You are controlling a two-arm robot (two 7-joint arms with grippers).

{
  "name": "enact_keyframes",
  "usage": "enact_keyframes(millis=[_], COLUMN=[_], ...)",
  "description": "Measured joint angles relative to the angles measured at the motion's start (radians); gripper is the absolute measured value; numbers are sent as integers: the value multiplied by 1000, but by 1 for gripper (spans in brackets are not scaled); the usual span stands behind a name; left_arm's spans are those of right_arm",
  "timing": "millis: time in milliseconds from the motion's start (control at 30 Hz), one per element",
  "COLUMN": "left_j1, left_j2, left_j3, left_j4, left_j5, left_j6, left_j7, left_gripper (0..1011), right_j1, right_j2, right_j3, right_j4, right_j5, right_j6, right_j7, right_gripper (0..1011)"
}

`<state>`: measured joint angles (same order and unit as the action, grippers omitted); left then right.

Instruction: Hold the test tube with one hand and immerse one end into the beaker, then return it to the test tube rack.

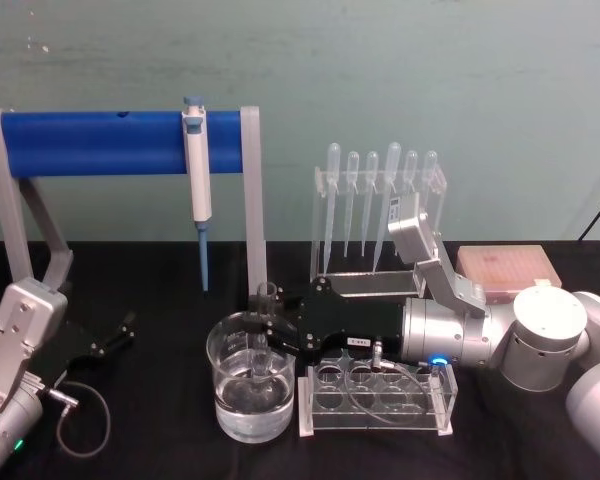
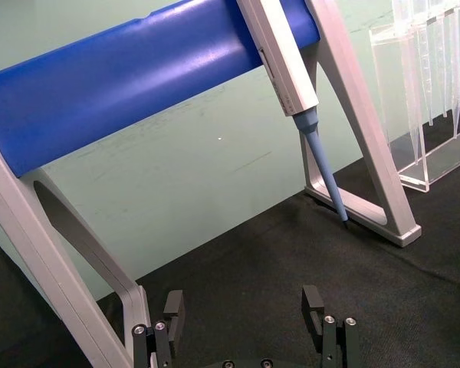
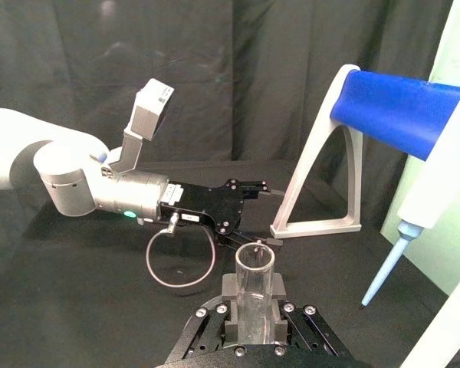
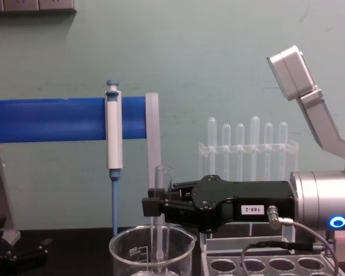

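Note:
My right gripper (image 1: 273, 328) reaches in from the right and is shut on the test tube (image 4: 163, 190), a clear glass tube held upright just below its flared rim. The tube's lower end hangs inside the beaker (image 1: 248, 395), below its rim (image 4: 152, 240). The beaker is wide, clear and holds water; whether the tube's tip touches the water I cannot tell. In the right wrist view the tube (image 3: 254, 287) stands between my right fingers (image 3: 228, 331). My left gripper (image 1: 118, 333) rests open at the table's left, its fingers (image 2: 173, 307) wide apart with nothing between them.
A blue-barred stand (image 1: 110, 142) holds a white-and-blue pipettor (image 1: 197, 180) behind the beaker. A clear holed rack (image 1: 375, 398) sits right of the beaker, under my right wrist. A rack of pipettes (image 1: 380, 195) and a pink box (image 1: 507, 268) stand behind it.

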<state>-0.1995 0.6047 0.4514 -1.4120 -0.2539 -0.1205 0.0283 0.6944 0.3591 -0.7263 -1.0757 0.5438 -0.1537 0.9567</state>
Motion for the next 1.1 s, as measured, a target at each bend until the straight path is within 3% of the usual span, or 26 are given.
enact_keyframes(millis=[1100], left_j1=[0], left_j2=[0], left_j3=[0], left_j4=[0], left_j5=[0], left_j6=[0], left_j7=[0], left_gripper=[1000], right_j1=[0], right_j2=[0], right_j3=[0], right_j4=[0], right_j5=[0], right_j6=[0], right_j7=[0], right_gripper=[228])
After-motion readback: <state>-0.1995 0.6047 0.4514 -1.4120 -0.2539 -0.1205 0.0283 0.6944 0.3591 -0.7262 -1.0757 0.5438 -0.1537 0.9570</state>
